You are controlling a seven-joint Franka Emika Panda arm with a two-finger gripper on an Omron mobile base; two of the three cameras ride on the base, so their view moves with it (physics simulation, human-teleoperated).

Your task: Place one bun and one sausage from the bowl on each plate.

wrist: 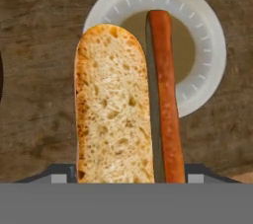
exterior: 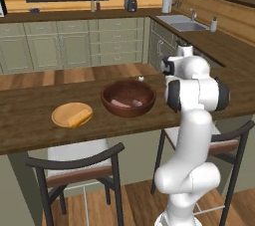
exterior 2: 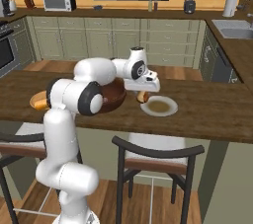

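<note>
Currently my gripper (exterior 2: 143, 95) is clamped wide on a split bun (wrist: 111, 104), hanging above the counter (exterior 2: 207, 112) just over the near-left edge of the grey-white plate (exterior 2: 159, 105) with its brownish centre. Behind my hand sits the dark bowl (exterior: 128, 97), two pinkish sausages (exterior: 125, 103) lying in its bottom, and beyond it, well apart from the pale plate, the tan plate (exterior: 71, 114) carrying a bun (exterior: 79, 117); two chairs (exterior: 74, 163) stand under the counter's near edge.
</note>
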